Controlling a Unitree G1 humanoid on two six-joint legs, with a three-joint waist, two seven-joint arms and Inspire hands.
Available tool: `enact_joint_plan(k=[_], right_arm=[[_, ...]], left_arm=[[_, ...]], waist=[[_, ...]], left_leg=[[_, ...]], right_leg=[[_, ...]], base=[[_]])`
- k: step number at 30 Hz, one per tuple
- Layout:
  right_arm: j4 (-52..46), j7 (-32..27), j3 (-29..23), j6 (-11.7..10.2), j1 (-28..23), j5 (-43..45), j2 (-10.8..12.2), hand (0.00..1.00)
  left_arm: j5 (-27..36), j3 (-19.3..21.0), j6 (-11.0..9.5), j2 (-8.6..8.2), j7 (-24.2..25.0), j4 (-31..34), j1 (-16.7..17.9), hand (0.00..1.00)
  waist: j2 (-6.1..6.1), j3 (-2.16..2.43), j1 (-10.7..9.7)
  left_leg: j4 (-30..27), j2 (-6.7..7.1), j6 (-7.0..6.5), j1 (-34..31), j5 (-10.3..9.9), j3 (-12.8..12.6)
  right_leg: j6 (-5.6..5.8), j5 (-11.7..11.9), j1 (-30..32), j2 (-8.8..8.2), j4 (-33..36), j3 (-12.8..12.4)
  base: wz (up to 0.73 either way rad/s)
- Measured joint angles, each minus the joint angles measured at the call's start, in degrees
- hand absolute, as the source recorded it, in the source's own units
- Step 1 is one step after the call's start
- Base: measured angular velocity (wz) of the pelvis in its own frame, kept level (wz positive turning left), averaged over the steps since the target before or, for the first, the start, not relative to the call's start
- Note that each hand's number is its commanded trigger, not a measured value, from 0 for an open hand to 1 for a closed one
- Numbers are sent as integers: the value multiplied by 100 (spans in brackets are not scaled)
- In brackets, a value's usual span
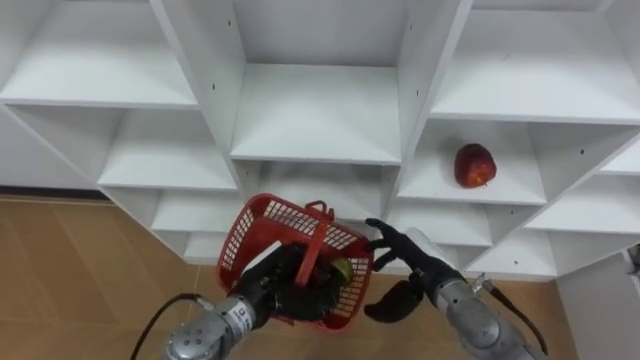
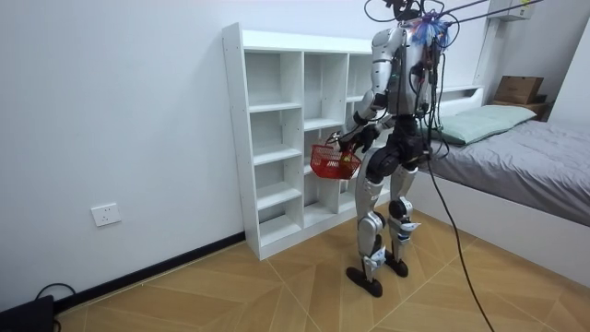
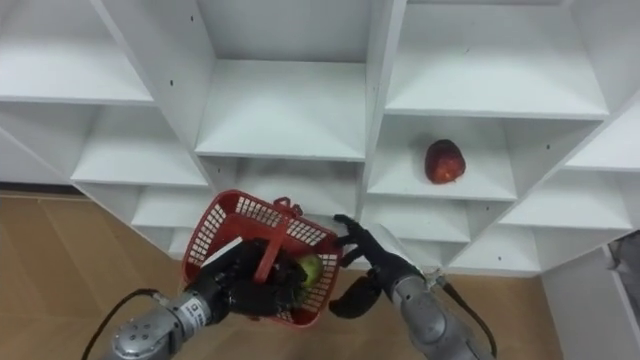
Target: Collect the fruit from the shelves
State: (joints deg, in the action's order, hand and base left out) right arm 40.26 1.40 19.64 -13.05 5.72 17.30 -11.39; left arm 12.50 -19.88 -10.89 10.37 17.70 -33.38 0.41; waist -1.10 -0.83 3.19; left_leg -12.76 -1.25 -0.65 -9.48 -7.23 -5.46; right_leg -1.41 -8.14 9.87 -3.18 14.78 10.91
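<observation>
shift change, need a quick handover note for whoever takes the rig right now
The left robot hand is shut on the red basket and holds it in front of the white shelf.
The right robot hand is open and holds nothing, just beside the basket's rim.
Done: one green fruit lies in the basket.
Left: the red apple sits in a shelf compartment up and to the right. It likely goes into the basket next, using the free right robot hand.
</observation>
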Motion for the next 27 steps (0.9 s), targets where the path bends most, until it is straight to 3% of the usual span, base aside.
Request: enact_joint_plan(k=[3,8,11,15,21,27], right_arm=[[-281,19,-92,1,-261,-16,1,0],[-655,30,-276,12,-639,-681,5,0],[-1187,28,-513,36,-982,-800,17,0],[-1645,-65,-865,7,-1381,-840,28,0],[-1681,-410,-1031,-4,-1544,-912,42,0],[-1716,-682,-1033,-5,-1592,-855,70,0]], left_arm=[[30,122,-3,-8,-129,33,178,100],[35,290,-24,18,-374,74,499,100],[44,365,-24,-2,-516,88,644,100],[42,599,-32,-23,-658,90,877,100],[42,731,-37,-23,-961,69,1006,100],[33,736,-37,-58,-979,70,1265,100]], waist=[[-19,18,-35],[-170,83,-148],[-204,82,-164],[-158,69,-285],[-77,29,-346],[9,38,-453]], left_leg=[[152,3,16,316,-12,-33],[270,-3,56,693,-41,-99],[330,-20,70,865,-67,-189],[328,-47,84,1038,-146,-244],[328,-99,103,1121,-203,-386],[333,-112,116,1114,-219,-477]], right_leg=[[12,-5,-295,29,-132,-15],[14,-23,-635,74,-232,-81],[12,-21,-707,125,-307,-226],[16,-22,-893,164,-388,-295],[3,-1,-972,210,-401,-382],[0,-7,-932,228,-416,-469]], base=[[-5],[-6],[-18],[-12],[-12],[-8]])
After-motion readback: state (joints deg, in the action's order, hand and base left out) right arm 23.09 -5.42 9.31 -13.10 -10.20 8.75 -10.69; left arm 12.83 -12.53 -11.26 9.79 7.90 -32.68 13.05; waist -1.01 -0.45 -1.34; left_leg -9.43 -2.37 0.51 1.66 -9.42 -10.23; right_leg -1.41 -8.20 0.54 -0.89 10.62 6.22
